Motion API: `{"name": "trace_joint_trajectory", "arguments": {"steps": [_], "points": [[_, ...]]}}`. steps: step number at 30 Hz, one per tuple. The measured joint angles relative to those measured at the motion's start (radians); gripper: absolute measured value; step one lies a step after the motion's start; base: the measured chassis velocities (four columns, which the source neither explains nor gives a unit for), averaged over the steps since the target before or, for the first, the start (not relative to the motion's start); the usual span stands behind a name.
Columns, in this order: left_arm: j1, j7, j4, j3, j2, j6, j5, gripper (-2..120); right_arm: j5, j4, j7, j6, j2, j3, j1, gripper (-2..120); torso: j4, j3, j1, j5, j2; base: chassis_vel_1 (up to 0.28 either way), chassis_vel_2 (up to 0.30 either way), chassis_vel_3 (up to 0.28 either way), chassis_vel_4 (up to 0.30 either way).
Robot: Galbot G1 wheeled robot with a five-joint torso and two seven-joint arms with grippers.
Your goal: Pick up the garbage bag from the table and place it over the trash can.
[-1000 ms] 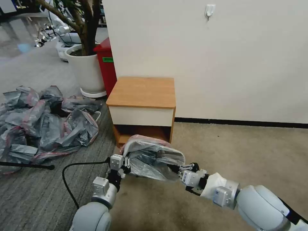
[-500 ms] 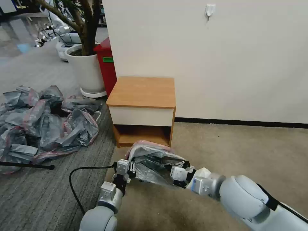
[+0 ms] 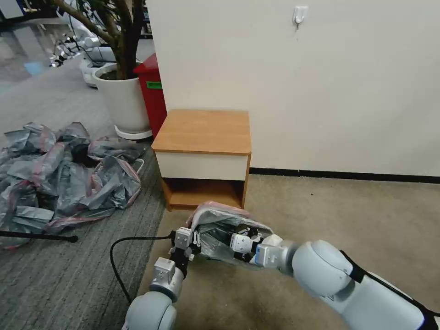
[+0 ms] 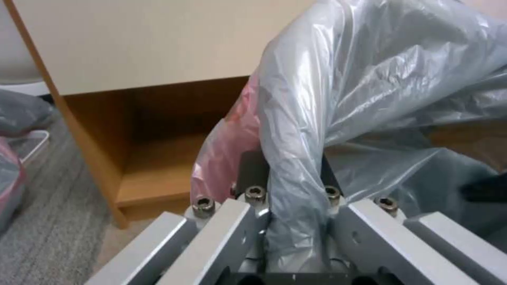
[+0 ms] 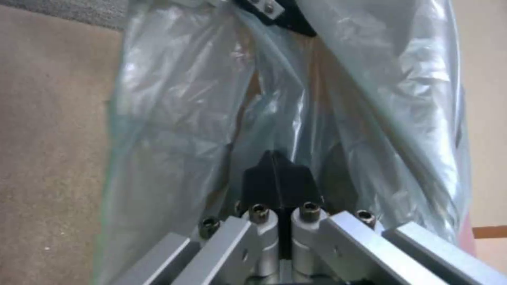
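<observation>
The garbage bag (image 3: 224,229) hangs at 6 o'clock below the table (image 3: 204,130), left gripper (image 3: 192,239) pinching a gathered fold and right gripper (image 3: 241,242) pressed together inside it (thin film may tear).

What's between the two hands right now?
Head view: the thin translucent grey garbage bag with a pink band spans from the left hand to the right hand, the left shut on it, the right shut inside it, above bare beige carpet.
</observation>
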Motion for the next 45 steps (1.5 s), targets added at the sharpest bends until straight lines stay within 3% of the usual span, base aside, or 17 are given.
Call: {"name": "trace_joint_trajectory", "arguments": {"steps": [20, 45], "points": [[-0.013, -0.002, 0.013, 0.017, -0.003, 0.001, 0.000, 3, -0.064, -0.157, -0.021, 0.003, 0.058, -0.059, 0.066, 0, 0.0000, 0.000, 0.000, 0.0000, 0.000, 0.000, 0.000, 0.000, 0.000], [-0.018, -0.004, 0.037, 0.056, -0.030, 0.001, 0.026, 3, -0.149, -0.279, -0.021, -0.001, 0.145, -0.052, 0.038, 0, 0.0000, 0.000, 0.000, 0.0000, 0.000, 0.000, 0.000, 0.000, 0.000]]}}
